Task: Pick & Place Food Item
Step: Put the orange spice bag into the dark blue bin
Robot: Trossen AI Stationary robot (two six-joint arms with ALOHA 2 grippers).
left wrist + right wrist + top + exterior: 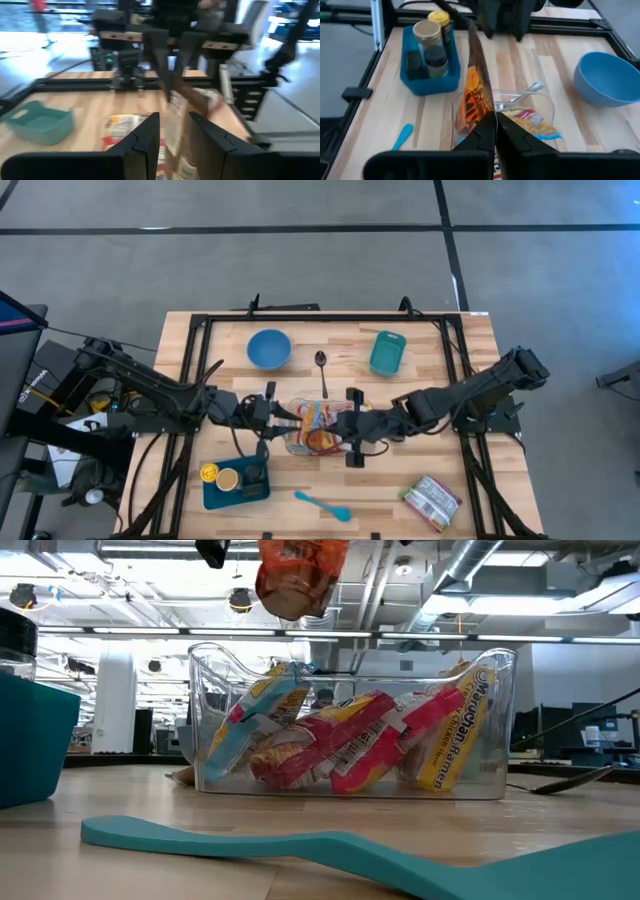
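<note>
A clear plastic bin in the middle of the table holds several ramen packets. Above it hangs an orange snack packet, lifted clear of the bin, stretched edge-up between my two grippers. My right gripper is shut on the packet's end nearer the table's right. My left gripper faces it from the table's left, its fingers on either side of the packet's other end. My left gripper has the packet's left end between its two fingers, which come in nearly level from the table's left. The packet runs on from there toward the other gripper, clear of the bin. My right gripper pinches the packet's right end between its two shut fingers, slanting down from the table's right. The packet stands on edge and rises away from the fingers, above the bin.
A blue bowl, a spoon and a small teal container lie toward the far edge. A teal tray with jars, a teal spatula and a green-and-red packet lie toward the near edge.
</note>
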